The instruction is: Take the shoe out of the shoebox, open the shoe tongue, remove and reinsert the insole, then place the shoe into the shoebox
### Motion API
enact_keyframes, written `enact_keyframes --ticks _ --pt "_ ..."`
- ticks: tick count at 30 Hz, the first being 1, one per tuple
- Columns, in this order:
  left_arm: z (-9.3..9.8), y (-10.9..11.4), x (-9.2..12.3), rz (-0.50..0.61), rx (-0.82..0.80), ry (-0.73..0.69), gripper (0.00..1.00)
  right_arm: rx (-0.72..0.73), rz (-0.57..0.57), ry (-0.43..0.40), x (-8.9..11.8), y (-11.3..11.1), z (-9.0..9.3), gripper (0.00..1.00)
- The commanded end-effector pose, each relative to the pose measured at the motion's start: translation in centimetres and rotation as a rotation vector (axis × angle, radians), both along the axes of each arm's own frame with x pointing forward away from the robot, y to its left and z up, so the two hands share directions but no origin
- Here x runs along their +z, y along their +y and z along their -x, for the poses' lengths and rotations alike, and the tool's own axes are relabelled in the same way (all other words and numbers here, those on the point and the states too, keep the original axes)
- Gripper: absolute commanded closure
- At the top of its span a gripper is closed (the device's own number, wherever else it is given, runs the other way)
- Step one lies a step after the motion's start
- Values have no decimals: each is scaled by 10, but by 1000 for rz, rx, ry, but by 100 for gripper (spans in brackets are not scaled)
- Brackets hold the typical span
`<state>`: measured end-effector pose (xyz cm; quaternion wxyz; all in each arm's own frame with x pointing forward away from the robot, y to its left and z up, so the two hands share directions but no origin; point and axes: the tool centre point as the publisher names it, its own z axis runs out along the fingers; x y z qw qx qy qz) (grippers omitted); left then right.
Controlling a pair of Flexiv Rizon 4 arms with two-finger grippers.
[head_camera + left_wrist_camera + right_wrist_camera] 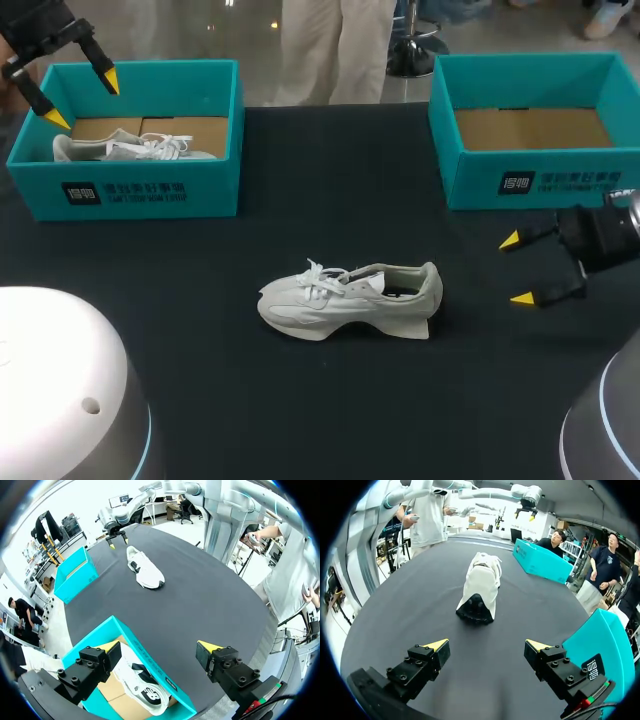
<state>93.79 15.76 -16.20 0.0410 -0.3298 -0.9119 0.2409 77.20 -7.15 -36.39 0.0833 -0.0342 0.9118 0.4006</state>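
While left hand (82, 99) and right hand (516, 269) gape empty, boxed shoe (130, 148) sits half-hidden behind shoebox wall (150, 190).

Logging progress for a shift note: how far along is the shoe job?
Done: one shoe lies out on the table. In hand: nothing; left end effector open over the left shoebox, right end effector open beside the shoe. Left: all work inside it, then reboxing.

A: What else sits here?
B: A black counter (330, 170) — and on its far left corner, a second teal box (215, 180), open at the top.
A: Anything inside?
B: A white laced shoe (130, 148) — it lies along the near wall, on a brown card floor (195, 128).
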Motion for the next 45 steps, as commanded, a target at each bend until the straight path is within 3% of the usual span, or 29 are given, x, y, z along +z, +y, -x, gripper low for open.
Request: enact_keyframes --ticks 1,33,45 --pt "0 0 0 -1 0 -1 0 -8 9 2 0 2 0 0" --pt "0 0 0 -1 0 -1 0 -15 -132 93 -30 103 4 0" --pt "0 0 0 -1 0 -1 0 9 -188 130 -42 130 4 0"
